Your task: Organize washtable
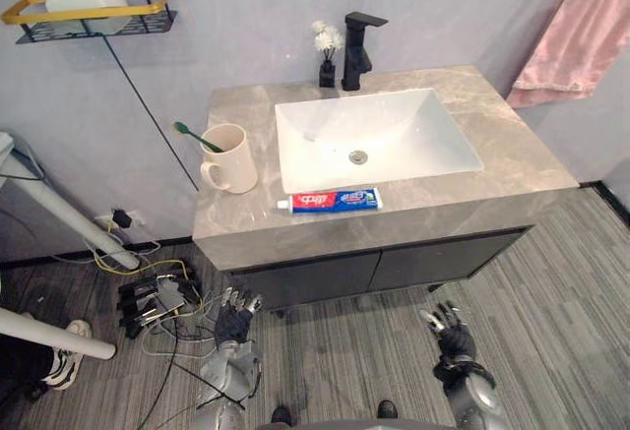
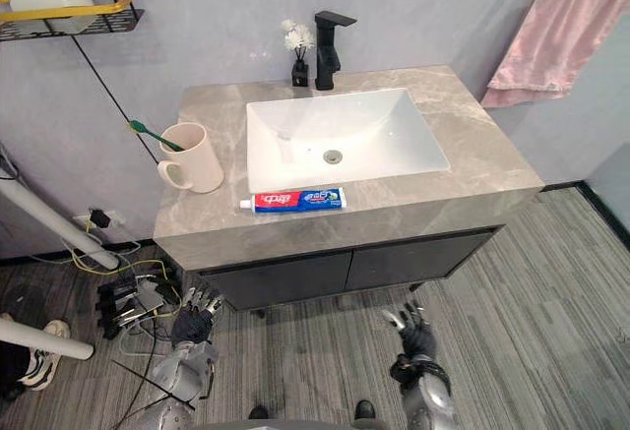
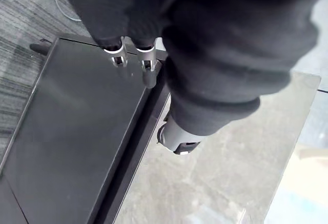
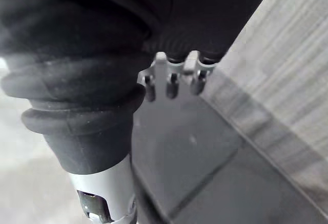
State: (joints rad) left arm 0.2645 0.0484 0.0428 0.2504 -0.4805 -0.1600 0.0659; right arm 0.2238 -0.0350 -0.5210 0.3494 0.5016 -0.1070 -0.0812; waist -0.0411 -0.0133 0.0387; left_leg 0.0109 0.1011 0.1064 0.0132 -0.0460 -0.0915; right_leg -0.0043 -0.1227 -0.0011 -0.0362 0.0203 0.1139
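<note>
Head camera, looking down on the table [image 1: 517, 159].

- My left robot hand [image 1: 236, 318] hangs low in front of the dark cabinet [image 1: 394, 268], below the table's front edge. Fingers straight and spread, grasping nothing.
- My right robot hand [image 1: 454, 331] hangs at the same height, off to the right. Fingers relaxed and released, nothing in them. Its wrist view shows the fingers extended toward the cabinet door.
- Toothpaste tube [image 1: 330, 200]: lying flat on the table, along the front rim of the white sink [image 1: 418, 135], cap end to my left.
- Cream mug [image 1: 229, 159]: upright on the table, left of the sink, handle toward my left. A green toothbrush [image 1: 197, 138] stands tilted in it.
- Black faucet [image 1: 359, 48] behind the sink; a small dark vase [image 1: 327, 68] with white flowers just beside it on the left.
- Pink towel [image 1: 581, 36] hangs on a wall bar at upper right.
- Wall shelf [image 1: 25, 12] with a yellow rail at upper left carries a white object.
</note>
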